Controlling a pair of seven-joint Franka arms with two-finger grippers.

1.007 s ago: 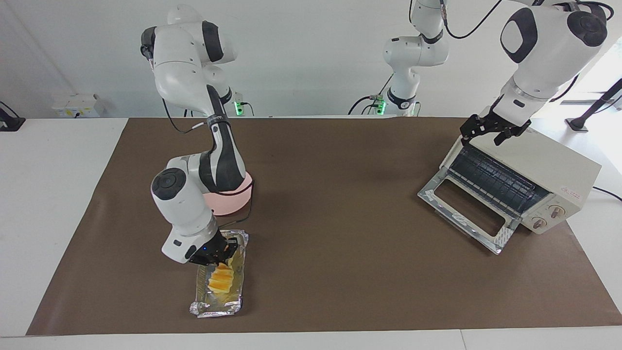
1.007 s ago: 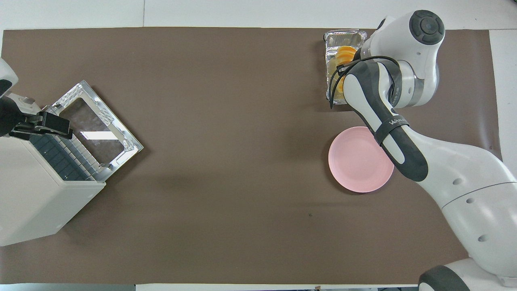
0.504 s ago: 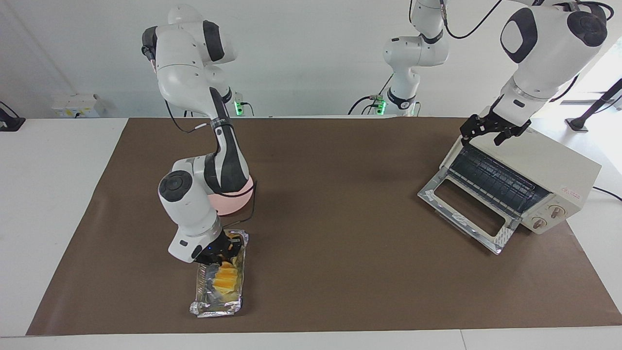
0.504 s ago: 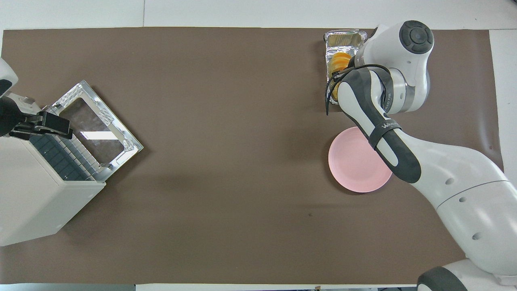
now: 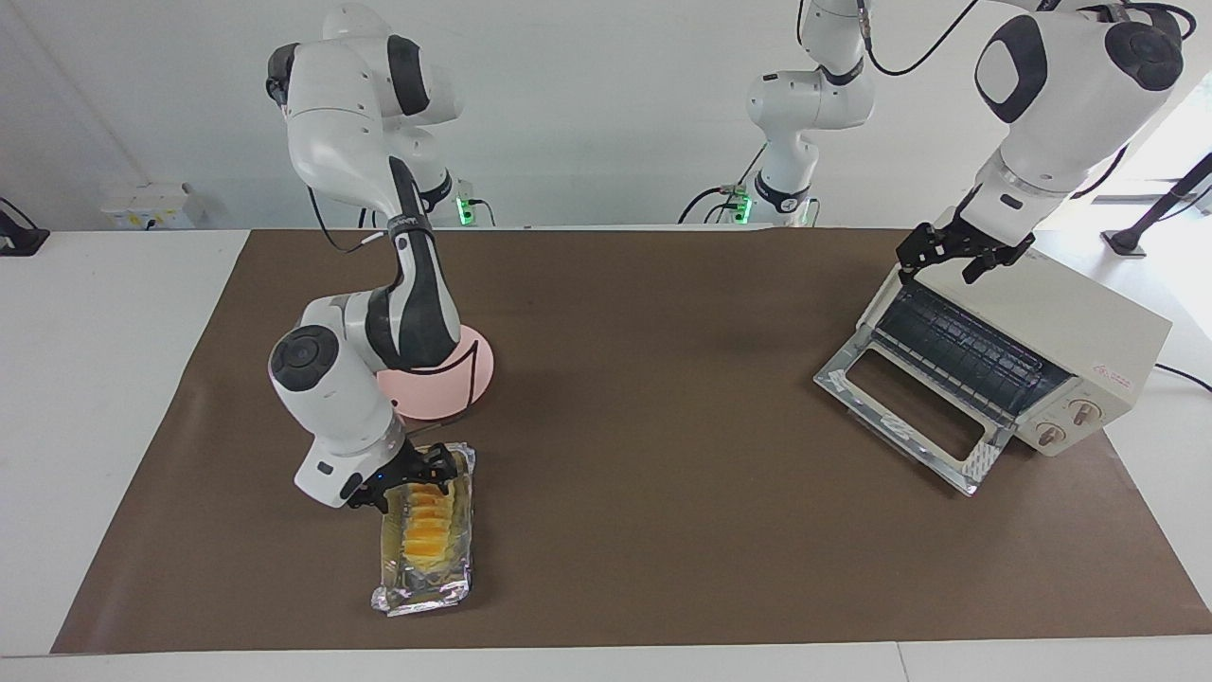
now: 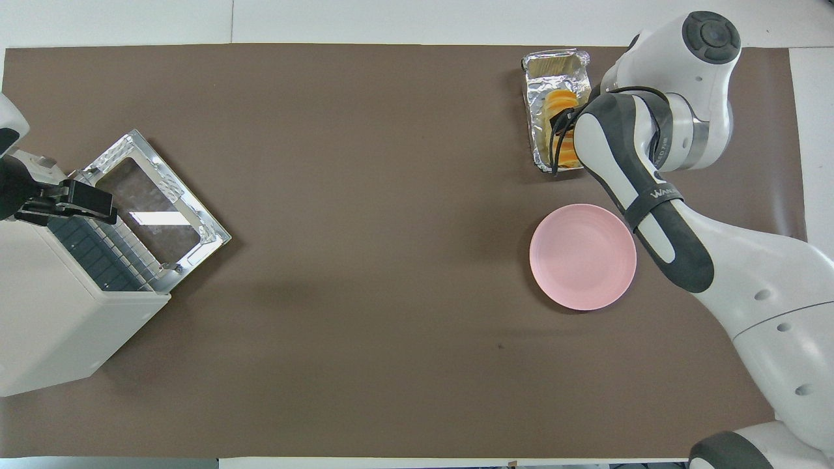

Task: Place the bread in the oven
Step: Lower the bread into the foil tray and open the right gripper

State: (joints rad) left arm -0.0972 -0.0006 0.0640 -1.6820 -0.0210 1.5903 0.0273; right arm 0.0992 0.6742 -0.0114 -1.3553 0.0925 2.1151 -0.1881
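The right end effector (image 5: 409, 478), fingers spread, is hovering over the bread (image 5: 428, 527) lying in the foil tray (image 5: 421, 592), its arm hiding part of the loaf's middle from overhead, while the left end effector (image 5: 956, 256), open, is waiting over the oven (image 5: 1060, 332).

It was a robotics lab, not a kitchen: two white robot arms (image 5: 379, 284) stood at a white table (image 5: 104, 313) covered by a brown mat (image 5: 644, 379), before a bare white wall (image 5: 587, 104) with loose cables (image 5: 720, 194), a wall socket box (image 5: 147, 204) and green status lights (image 5: 464, 208)
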